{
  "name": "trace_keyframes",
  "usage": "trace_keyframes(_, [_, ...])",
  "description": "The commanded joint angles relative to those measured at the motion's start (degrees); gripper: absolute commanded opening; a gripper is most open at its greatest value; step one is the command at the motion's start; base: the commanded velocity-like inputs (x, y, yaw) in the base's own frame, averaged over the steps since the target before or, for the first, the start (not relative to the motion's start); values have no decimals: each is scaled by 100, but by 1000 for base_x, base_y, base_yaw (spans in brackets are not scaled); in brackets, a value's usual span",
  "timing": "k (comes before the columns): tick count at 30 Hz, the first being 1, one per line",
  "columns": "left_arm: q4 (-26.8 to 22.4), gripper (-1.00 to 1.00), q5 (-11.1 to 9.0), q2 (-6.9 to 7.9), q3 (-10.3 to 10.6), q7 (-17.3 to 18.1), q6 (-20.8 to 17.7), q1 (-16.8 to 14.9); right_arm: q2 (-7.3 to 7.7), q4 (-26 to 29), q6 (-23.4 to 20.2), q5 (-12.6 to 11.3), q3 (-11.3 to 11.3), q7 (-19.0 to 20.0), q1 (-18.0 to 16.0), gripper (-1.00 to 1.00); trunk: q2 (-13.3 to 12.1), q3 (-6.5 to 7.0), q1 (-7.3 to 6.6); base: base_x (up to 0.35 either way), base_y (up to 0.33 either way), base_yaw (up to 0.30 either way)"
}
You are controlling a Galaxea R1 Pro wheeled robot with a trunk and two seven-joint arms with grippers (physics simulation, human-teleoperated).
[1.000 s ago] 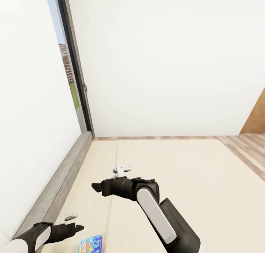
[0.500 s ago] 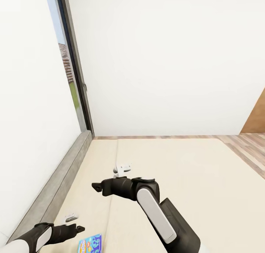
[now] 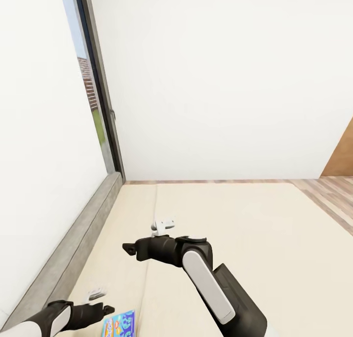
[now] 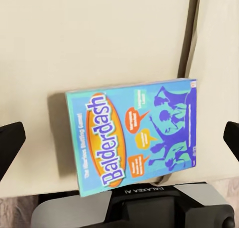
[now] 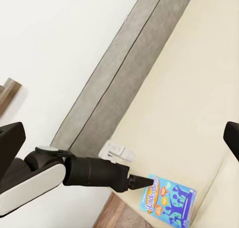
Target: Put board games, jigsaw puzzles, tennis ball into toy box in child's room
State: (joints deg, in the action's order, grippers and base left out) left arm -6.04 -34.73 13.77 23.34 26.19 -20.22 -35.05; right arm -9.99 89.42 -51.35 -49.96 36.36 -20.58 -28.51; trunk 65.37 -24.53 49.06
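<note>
- Hovering low at the lower left of the head view, the left gripper (image 3: 109, 309) sits just above the near edge of the bed (image 3: 255, 239), its fingers spread and grasping nothing.
- Blue game (image 3: 119, 324), lettered "Balderdash", lies flat on the mattress at the bottom edge of the head view, just beside the left fingertips.
- Left wrist view: the game (image 4: 133, 135) fills the centre, lying between the two dark fingertips at the frame's left and right edges; neither tip touches it.
- Right gripper (image 3: 128, 249) is raised over the middle of the mattress, lower centre of the head view, pointing toward the grey headboard (image 3: 73, 253); jaws apart, empty.
- Right wrist view: the left arm (image 5: 69, 171) reaches in from the lower left, tip close to the game (image 5: 168, 199).
- Window (image 3: 90, 91) at upper left; white wall (image 3: 220, 82) behind the bed.
</note>
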Motion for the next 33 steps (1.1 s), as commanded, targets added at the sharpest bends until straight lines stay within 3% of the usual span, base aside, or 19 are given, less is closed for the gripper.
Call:
trace_keyframes(1, [-3, 100, -60, 2, 39, 5, -38, -3, -1, 5, -11, -58, 3, -60, -6, 100, 46, -25, 23, 0, 0, 0])
trace_keyframes(9, [17, 100, -61, -5, 39, 1, -39, -2, -1, 5, -11, -58, -12, -67, -6, 100, 367, -169, 199, 0, 0, 0])
trace_keyframes(33, [50, 100, -69, 14, 39, 18, 17, 59, -1, 5, -15, -71, -13, -78, -6, 100, 447, -204, 242, 0, 0, 0])
